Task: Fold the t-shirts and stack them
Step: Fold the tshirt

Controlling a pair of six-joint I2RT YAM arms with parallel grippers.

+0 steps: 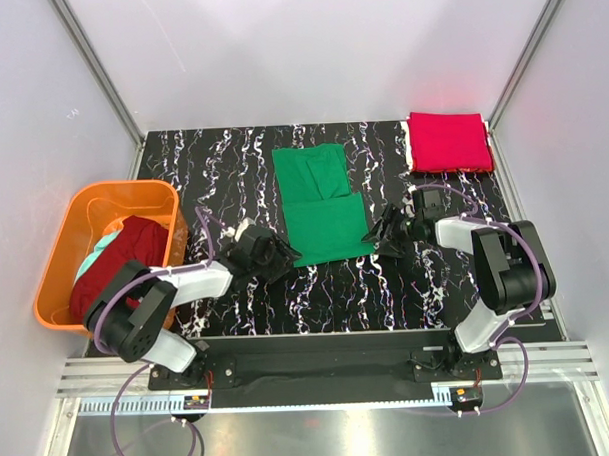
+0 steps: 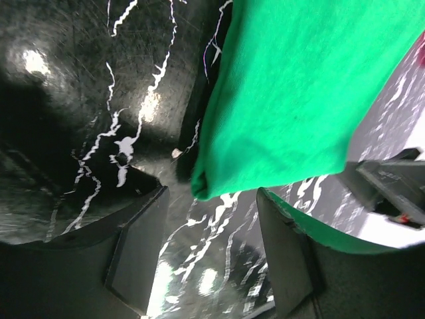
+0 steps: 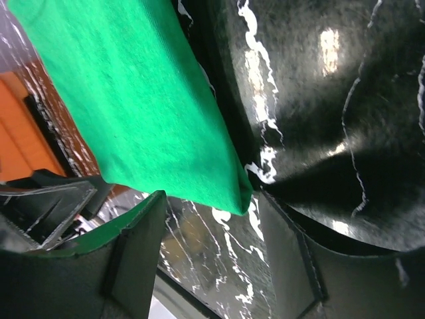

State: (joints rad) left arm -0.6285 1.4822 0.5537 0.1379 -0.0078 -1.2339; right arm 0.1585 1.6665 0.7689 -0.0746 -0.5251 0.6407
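Green t-shirt [image 1: 324, 202] lies flat in the middle of the bench [image 1: 223, 176], partly folded, its long axis running from the near edge to the far edge, tilted slightly. The left claw [image 1: 281, 257] and right claw [image 1: 382, 235] flank its near corners, both spread apart and gripping nothing. A red t-shirt [image 1: 449, 141] sits folded at the far right corner.

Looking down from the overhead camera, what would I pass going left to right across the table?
The orange basket → left tool → green t-shirt → right tool → folded red t-shirt.
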